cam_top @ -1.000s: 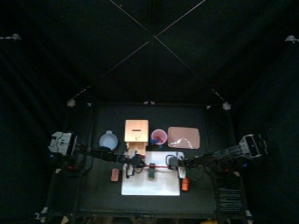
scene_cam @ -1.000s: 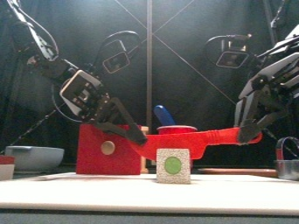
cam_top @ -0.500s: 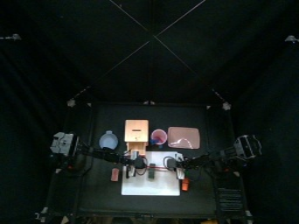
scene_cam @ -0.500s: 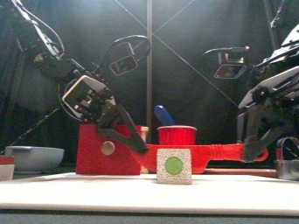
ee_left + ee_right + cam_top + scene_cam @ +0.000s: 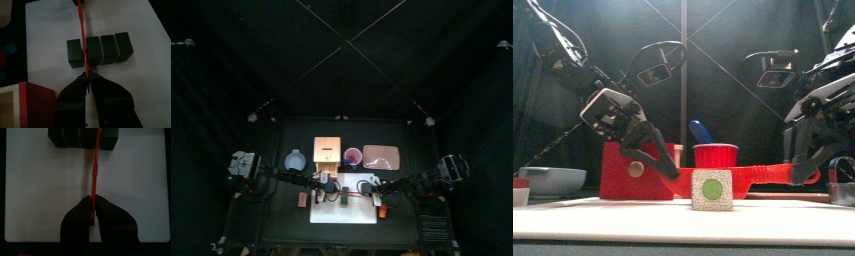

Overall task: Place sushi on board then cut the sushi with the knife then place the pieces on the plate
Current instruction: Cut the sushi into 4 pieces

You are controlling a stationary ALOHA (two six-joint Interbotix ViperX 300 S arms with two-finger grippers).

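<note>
Both left gripper (image 5: pixel 86 76) and right gripper (image 5: pixel 93 201) clamp the red knife (image 5: pixel 81 30) across the sushi roll (image 5: pixel 110 49); uneven descent could skew the cut.

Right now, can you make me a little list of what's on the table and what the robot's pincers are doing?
Sushi roll: four dark green blocks, lying on the white cutting board
Red knife: across the roll, at the seam beside one end block
Left pincer: shut on one end of the knife
Right pincer: shut on the other end
Pink tray: behind the board, toward the right
Red cup: behind the board, blue knife standing in it
</note>
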